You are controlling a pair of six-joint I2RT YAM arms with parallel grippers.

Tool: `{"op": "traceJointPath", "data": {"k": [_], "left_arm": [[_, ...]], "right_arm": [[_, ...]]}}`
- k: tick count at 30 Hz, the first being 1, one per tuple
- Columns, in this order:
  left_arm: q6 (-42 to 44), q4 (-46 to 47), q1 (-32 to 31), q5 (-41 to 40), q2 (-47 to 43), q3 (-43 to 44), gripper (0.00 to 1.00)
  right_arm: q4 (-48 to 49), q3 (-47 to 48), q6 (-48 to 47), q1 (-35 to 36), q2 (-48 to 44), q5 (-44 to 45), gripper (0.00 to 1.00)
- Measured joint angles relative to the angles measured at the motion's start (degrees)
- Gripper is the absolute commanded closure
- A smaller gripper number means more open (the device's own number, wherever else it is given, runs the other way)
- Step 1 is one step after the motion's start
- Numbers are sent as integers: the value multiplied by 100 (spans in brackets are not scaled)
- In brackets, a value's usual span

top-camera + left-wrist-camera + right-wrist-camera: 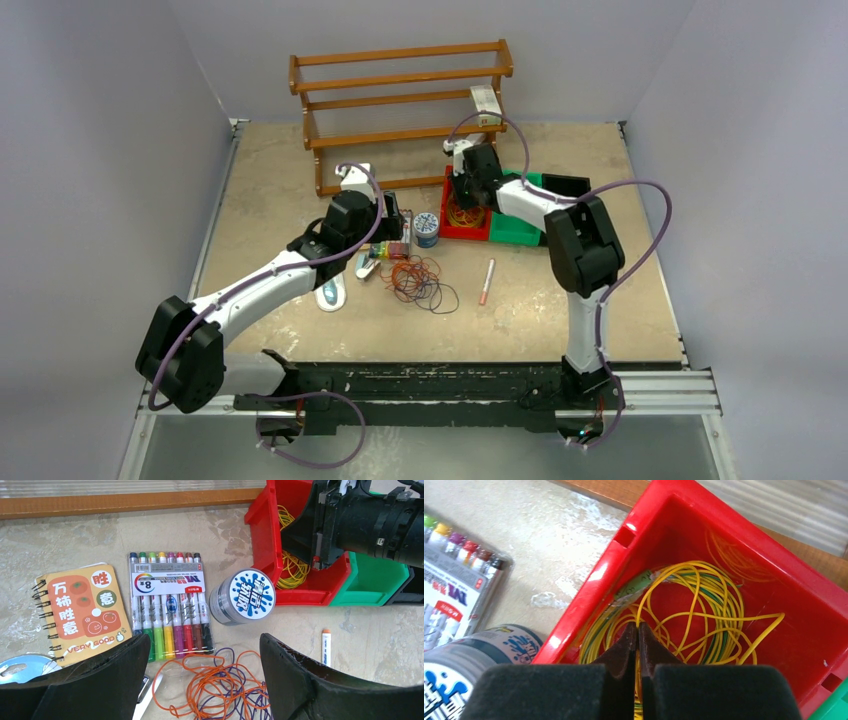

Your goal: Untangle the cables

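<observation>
A tangle of orange and purple cables (225, 685) lies on the table (300, 180) in front of the marker pack, seen from above as a loose heap (420, 280). My left gripper (204, 640) hovers beyond its far-left side, open wide, with nothing between the fingers. A bundle of yellow cables (704, 605), some with green, lies coiled in the red bin (589, 587). My right gripper (638, 627) reaches down into that bin, jaws pressed together with a yellow strand running out between the tips. From above, the right gripper (462, 205) stands over the red bin (467, 234).
A marker pack (167, 610), an orange spiral notebook (80, 610) and a round tin (245, 597) lie beyond the tangle. A white pen (326, 645) lies to its right. A green bin (380, 580) adjoins the red one. A wooden rack (400, 90) stands at the back.
</observation>
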Motion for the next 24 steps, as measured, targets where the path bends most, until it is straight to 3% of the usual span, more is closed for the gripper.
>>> {"op": "traceJointPath", "data": {"k": [8, 15, 24], "left_arm": [[0, -2, 0, 0, 0, 0, 20], [-2, -2, 0, 0, 0, 0, 20], [-2, -4, 0, 0, 0, 0, 20]], "right_arm": [[-87, 9, 208, 0, 83, 286, 98], [-37, -37, 247, 0, -125, 304, 76], [4, -37, 243, 0, -614, 302, 57]]}}
